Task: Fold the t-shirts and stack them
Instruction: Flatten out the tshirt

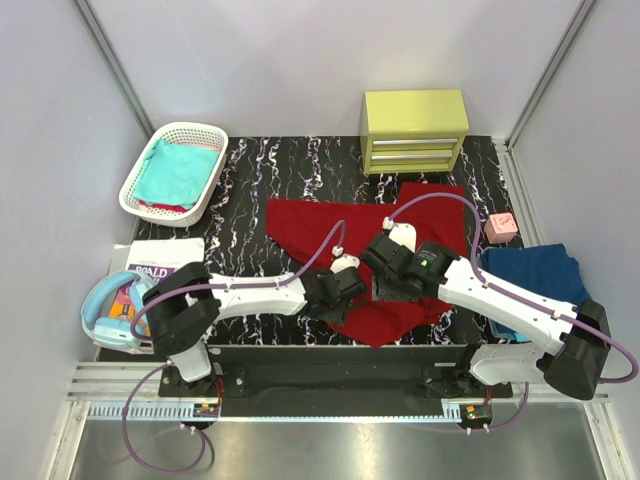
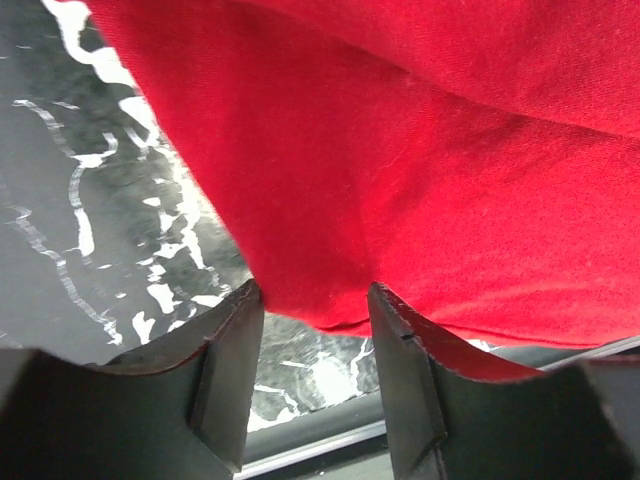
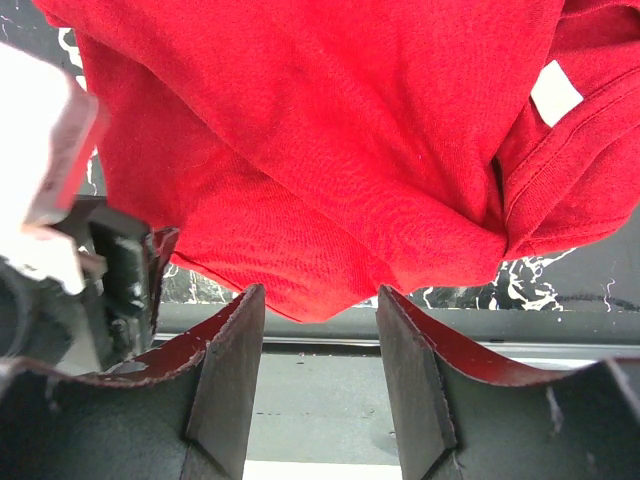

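Observation:
A dark red t-shirt (image 1: 330, 222) lies spread on the black marbled mat, with a fold hanging towards the near edge. Both grippers hover over that near part. My left gripper (image 1: 340, 298) (image 2: 312, 295) is open, and the shirt's (image 2: 420, 150) hem dips just between its fingertips. My right gripper (image 1: 388, 285) (image 3: 320, 300) is open too, with the lowest point of the red cloth (image 3: 330, 130) at its tips. A white label (image 3: 555, 92) shows by the collar. A teal t-shirt (image 1: 178, 172) lies in the basket, and a navy one (image 1: 540, 270) lies folded at the right.
The white lattice basket (image 1: 190, 130) stands at the back left and a yellow drawer unit (image 1: 415, 130) at the back centre. A small pink block (image 1: 500, 227) sits right of the red shirt. Light blue headphones (image 1: 105, 310) and a printed packet (image 1: 160, 258) lie at the left.

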You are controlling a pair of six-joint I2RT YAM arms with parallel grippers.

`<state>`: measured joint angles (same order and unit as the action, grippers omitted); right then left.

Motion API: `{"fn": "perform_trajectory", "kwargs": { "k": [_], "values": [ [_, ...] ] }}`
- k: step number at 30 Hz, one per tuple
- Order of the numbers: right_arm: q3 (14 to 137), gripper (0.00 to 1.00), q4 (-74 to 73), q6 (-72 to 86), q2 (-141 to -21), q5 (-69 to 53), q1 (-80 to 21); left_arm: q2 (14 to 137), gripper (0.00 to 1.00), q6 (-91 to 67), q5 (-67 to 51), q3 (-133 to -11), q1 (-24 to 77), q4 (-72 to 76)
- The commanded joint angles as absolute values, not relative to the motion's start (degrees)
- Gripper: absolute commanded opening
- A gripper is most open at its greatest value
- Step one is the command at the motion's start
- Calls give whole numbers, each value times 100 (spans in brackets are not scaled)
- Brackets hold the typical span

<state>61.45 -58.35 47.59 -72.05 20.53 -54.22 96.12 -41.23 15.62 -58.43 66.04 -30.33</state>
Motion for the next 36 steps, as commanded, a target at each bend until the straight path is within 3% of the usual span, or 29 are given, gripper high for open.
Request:
{"fn": "perform_trajectory", "kwargs": {
  "k": [1, 3, 6, 7, 8, 13, 16, 28, 36],
  "values": [
    [6117, 56, -5924, 4904, -7049, 2355, -5458, 9738, 45, -4184, 1266, -5801, 6548, -2602],
    [6091, 57, -5933, 4931, -7014, 2364, -5458, 9730, 40, -4149, 1274, -5844, 6530, -2601],
    [6047, 56, -5941, 4957, -6996, 2364, -5449, 9677, 23, -4026, 1458, -6011, 6539, -2750],
    [6038, 56, -5941, 4957, -7005, 2364, -5449, 9659, 3, -3938, 1720, -6090, 6600, -2821],
    [6021, 56, -5941, 4948, -7014, 2364, -5449, 9650, 0, -3903, 1949, -6213, 6653, -3135],
    [6047, 56, -5941, 4922, -7049, 2382, -5449, 9388, 0, -3420, 3320, -7153, 6961, -3717],
    [6091, 56, -5933, 4913, -7049, 2408, -5449, 9386, 0, -3113, 3568, -7724, 6760, -3814],
    [6205, 53, -6012, 5036, -6031, 2979, -5449, 10527, 0, -2559, 2822, -10000, 5135, -3876],
    [6293, 53, -6355, 4939, -6135, 3155, -5449, 11811, 0, -2329, 2295, -12083, 4369, -4262]
  ]
}}
